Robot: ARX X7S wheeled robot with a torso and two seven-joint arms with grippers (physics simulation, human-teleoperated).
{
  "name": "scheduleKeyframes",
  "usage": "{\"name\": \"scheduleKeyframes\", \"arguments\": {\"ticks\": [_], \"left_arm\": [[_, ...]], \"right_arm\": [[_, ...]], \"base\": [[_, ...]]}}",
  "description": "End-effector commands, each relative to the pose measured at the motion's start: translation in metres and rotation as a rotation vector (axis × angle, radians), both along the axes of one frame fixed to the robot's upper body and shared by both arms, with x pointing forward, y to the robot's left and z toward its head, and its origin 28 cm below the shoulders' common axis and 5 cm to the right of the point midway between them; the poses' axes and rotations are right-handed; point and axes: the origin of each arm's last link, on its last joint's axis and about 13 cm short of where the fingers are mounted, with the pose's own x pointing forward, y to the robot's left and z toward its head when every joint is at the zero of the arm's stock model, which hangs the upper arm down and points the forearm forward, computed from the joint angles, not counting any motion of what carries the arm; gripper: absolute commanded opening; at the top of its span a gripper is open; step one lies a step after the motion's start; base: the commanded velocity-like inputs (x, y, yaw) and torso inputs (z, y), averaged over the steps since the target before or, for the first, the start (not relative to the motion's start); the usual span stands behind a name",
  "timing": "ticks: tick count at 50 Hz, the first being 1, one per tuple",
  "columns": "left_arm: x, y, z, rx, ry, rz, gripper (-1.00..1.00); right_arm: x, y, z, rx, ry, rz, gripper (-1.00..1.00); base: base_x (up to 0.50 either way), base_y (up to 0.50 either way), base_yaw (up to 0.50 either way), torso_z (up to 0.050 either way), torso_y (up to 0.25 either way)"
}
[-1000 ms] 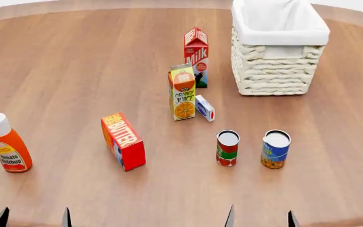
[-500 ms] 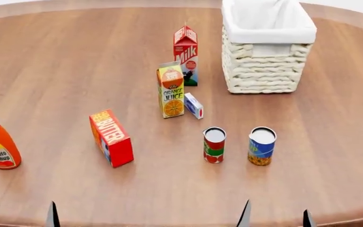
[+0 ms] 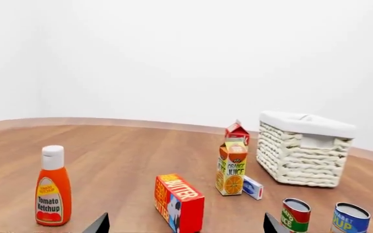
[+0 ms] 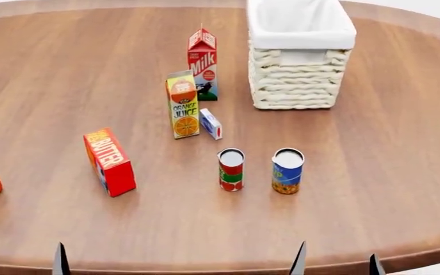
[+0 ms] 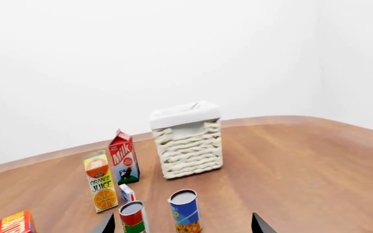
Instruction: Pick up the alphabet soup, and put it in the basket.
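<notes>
Legibly, cartons read "Milk" (image 4: pixel 202 63) and "Orange Juice" (image 4: pixel 183 105); alphabet soup (image 4: pixel 287 171) cylindrical, basket (image 4: pixel 298 80) woven; both grippers' fingertips spread.

The head camera looked steeply down over the round wooden worktop (image 4: pixel 373 172) from its near edge. Both wrist cameras sat low, facing level across it, sharing the basket (image 3: pixel 303 158) and 2 cans (image 5: pixel 184 212).
</notes>
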Motion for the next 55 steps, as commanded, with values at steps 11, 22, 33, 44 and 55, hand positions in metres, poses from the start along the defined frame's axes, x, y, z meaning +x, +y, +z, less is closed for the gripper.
{"name": "scheduleKeyframes", "arguments": {"ticks": [11,22,33,44,55], "left_arm": [[-0.0007,0.0008,0.0006,-0.01,-0.005,0.009,1.0],[-0.0012,0.0006,0.0019,-0.008,-0.008,0.008,1.0],[-0.0015,0.0007,0.0021,-0.008,-0.01,0.01,1.0],[-0.0014,0.0007,0.0023,-0.01,-0.013,0.011,1.0],[-0.0015,0.0008,0.0025,-0.009,-0.019,0.011,1.0]], "right_arm": [[-0.0002,0.0006,0.0003,-0.002,0.004,0.003,1.0],[-0.0002,0.001,0.0003,-0.004,0.005,0.005,1.0],[0.0,0.0022,0.0006,-0.024,0.004,0.003,1.0],[-0.0002,0.0032,0.0007,-0.031,-0.006,0.011,1.0],[-0.0022,0.0043,0.0008,-0.045,-0.032,0.022,1.0]], "base": [[0.0,-0.26,0.0,0.0,0.0],[0.0,-0.31,0.0,0.0,0.0],[0.0,-0.3,0.0,0.0,0.0],[0.0,-0.11,0.0,0.0,0.0],[0.02,0.0,0.0,0.0,0.0]]}}
